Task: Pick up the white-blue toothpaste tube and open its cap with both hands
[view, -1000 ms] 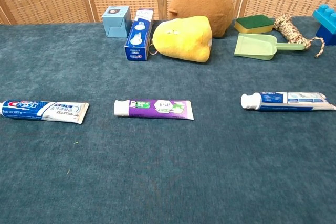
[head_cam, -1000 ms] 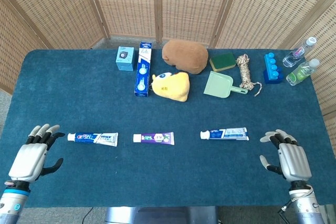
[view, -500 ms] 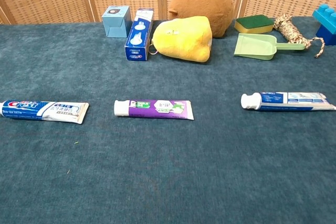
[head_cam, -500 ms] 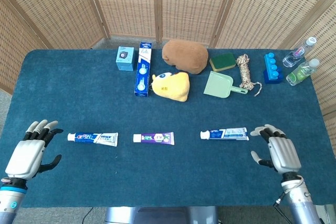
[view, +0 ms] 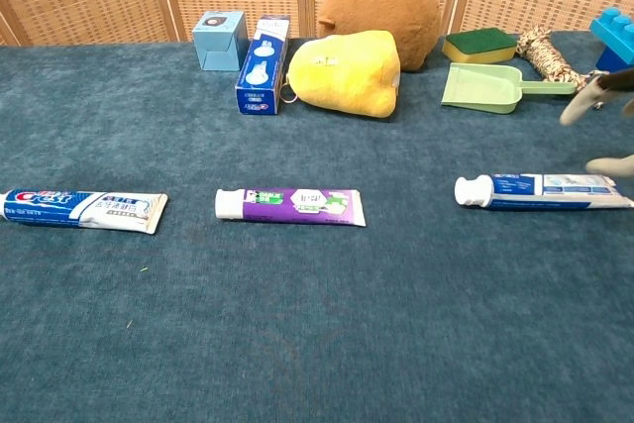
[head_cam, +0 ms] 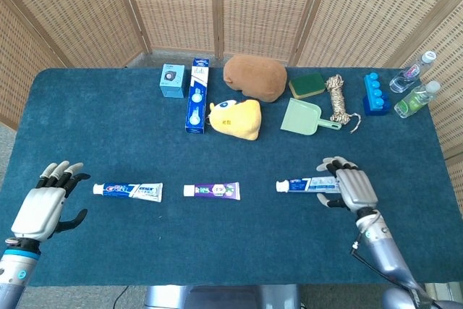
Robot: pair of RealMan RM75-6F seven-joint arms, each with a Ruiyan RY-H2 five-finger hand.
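1. The white-blue toothpaste tube (head_cam: pixel 309 184) lies flat, cap pointing toward the purple toothpaste tube (head_cam: pixel 211 191).
2. The right hand (head_cam: pixel 348 185), fingers apart, hovers over that tube's crimped end.
3. The left hand (head_cam: pixel 48 203), fingers spread and empty, sits well beyond the purple tube's cap side.

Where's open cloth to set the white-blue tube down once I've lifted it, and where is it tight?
Bare cloth runs along the near edge, in front of the three tubes: blue Crest tube, purple tube, white-blue toothpaste tube. Another free band lies between that row and the yellow plush. The far edge is crowded, from the light blue box to the bottles.
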